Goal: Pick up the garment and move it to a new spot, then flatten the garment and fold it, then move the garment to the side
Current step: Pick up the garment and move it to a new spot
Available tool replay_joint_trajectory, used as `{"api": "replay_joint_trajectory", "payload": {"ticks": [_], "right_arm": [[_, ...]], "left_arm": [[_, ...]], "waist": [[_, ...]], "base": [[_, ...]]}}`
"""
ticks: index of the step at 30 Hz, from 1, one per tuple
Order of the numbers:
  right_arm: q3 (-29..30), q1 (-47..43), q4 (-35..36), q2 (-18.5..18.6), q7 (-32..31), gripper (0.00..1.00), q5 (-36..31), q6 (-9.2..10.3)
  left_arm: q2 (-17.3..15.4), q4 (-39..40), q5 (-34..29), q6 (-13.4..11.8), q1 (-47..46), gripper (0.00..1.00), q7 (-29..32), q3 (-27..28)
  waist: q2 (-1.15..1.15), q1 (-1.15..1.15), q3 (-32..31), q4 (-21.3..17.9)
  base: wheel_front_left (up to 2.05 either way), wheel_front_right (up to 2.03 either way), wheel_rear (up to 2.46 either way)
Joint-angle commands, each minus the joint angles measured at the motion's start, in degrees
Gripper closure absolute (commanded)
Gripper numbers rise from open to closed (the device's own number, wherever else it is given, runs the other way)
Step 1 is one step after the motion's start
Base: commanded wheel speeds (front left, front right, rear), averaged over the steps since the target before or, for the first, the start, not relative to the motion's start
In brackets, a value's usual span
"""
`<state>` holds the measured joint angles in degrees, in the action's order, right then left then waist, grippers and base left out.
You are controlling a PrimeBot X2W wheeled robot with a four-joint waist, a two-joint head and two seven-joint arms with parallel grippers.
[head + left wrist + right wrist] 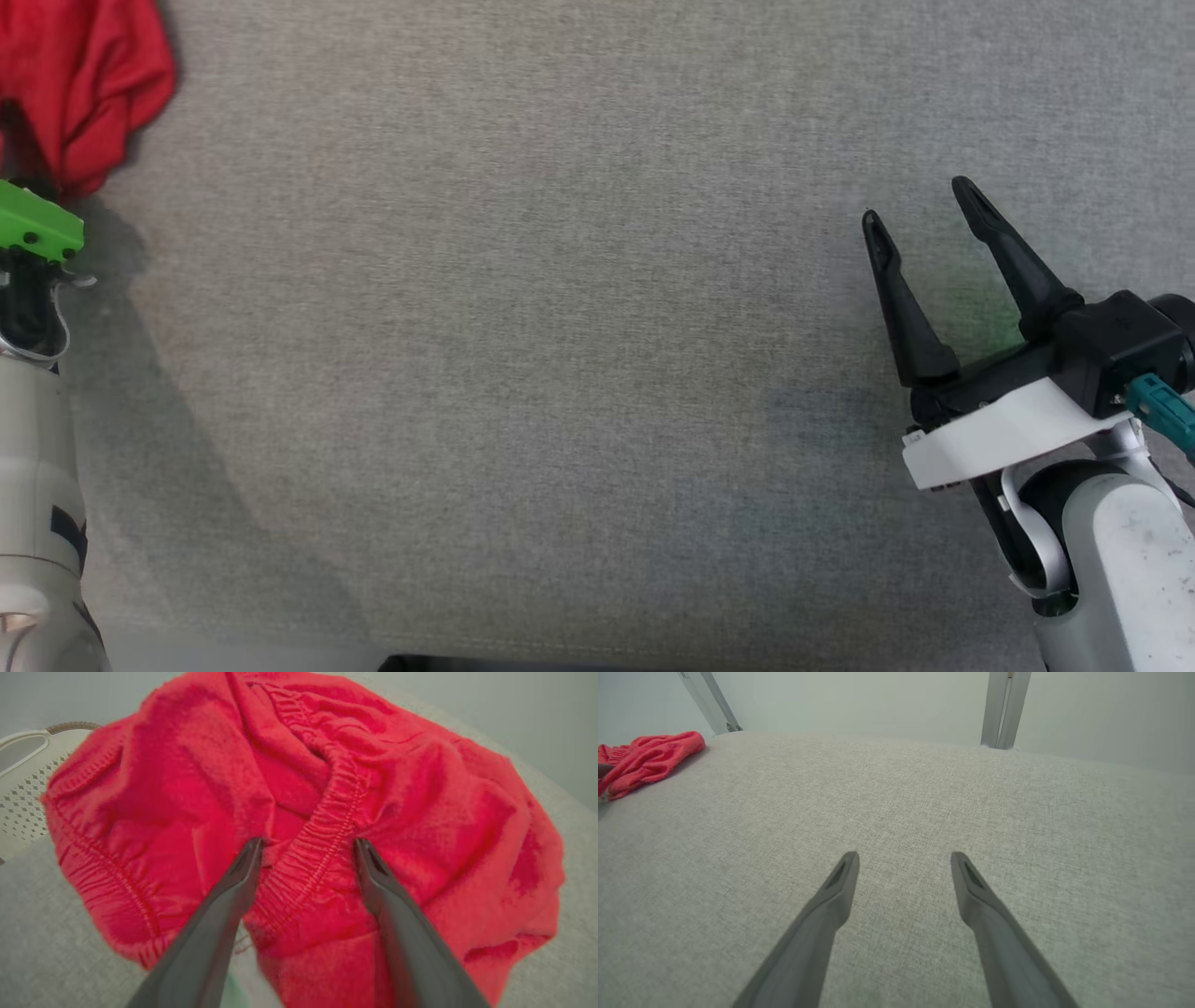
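Note:
A crumpled red garment [89, 79] lies at the far left of the grey fabric table [560, 327]. In the left wrist view the garment [420, 812] bulks up close, its gathered elastic waistband [327, 840] running between the fingers. My left gripper [306, 844] is open, one finger on each side of that waistband, tips against the cloth. The left arm's green wrist mount [37, 229] sits just below the garment. My right gripper [920, 201] hovers open over bare table at the right, far from the garment [649, 758].
A white perforated basket [23, 774] stands beyond the garment off the table's left end. Two metal posts [1004, 709] rise behind the table's far edge. Wide grey surface lies between the two arms.

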<state>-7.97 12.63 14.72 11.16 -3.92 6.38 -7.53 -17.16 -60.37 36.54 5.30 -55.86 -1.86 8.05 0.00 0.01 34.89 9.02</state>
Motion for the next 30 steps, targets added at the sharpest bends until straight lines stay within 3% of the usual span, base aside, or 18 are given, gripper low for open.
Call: {"api": "replay_joint_trajectory", "payload": {"ticks": [1, 2, 3, 4, 5, 10, 14, 18, 22, 30], "right_arm": [[0.02, -0.43, 0.52, -0.11, 0.30, 0.00, 0.03, 0.09], [0.08, -0.39, 0.67, -0.25, 0.35, 0.00, -0.10, 0.09], [0.06, -0.26, 0.67, -0.35, 0.37, 0.00, -0.16, 0.09], [0.05, -0.10, 0.45, -0.47, 0.44, 0.00, -0.18, 0.09], [-0.02, 0.00, 0.16, -0.56, 0.54, 0.00, -0.08, 0.09], [-0.95, 0.68, -2.58, -1.35, 2.19, 0.00, 0.90, 0.09], [-2.61, 1.41, -6.35, -2.61, 4.43, 0.00, 2.43, 0.09], [-3.19, 0.70, -11.29, -4.10, 7.26, 0.00, 3.95, 0.09], [-2.90, -0.60, -14.34, -5.24, 8.84, 0.00, 4.89, 0.09], [-1.19, -3.07, -15.41, -6.34, 9.02, 0.00, 5.01, 0.10]], "left_arm": [[-0.63, -1.17, -0.17, -1.31, -0.87, 0.00, 0.40, -0.17], [-1.02, -2.24, -0.28, -2.07, -1.09, 0.00, 1.22, -0.28], [-1.13, -3.06, -0.70, -2.58, -1.19, 0.06, 1.47, -0.58], [-1.04, -3.69, -1.02, -2.84, -1.17, 0.70, 1.73, -1.05], [-0.67, -4.25, -1.10, -2.38, -1.25, 1.00, 2.52, -1.45], [-1.20, -3.25, -1.78, 0.33, -3.01, 1.00, 1.86, -3.18], [-4.73, 0.65, -3.90, 1.09, -4.88, 1.00, -0.45, -5.43], [-5.33, 7.96, -8.09, 1.81, -6.42, 1.00, -1.05, -11.44], [-3.23, 14.36, -10.63, 2.06, -6.57, 1.00, 0.59, -16.23], [6.51, 28.97, -9.42, 2.15, -1.56, 1.00, 5.80, -25.93]], "waist": [[0.00, -0.01, 3.71, -4.11], [0.00, -0.01, 3.71, -4.29], [0.00, -0.01, 3.65, -4.40], [0.00, -0.01, 3.39, -4.42], [0.00, -0.01, 2.96, -4.37], [0.00, -0.01, -1.44, -4.08], [0.00, -0.01, -7.47, -4.59], [0.00, -0.01, -15.82, -5.46], [0.00, -0.01, -22.17, -7.03], [0.00, -0.01, -28.09, -12.45]], "base": [[0.00, 0.00, 0.00], [0.00, 0.00, 0.00], [0.00, 0.00, 0.00], [0.00, 0.00, 0.00], [0.00, 0.00, 0.00], [0.00, 0.00, 0.00], [0.00, 0.00, 0.00], [0.00, 0.00, 0.00], [0.00, 0.00, 0.00], [0.00, 0.00, 0.00]]}}
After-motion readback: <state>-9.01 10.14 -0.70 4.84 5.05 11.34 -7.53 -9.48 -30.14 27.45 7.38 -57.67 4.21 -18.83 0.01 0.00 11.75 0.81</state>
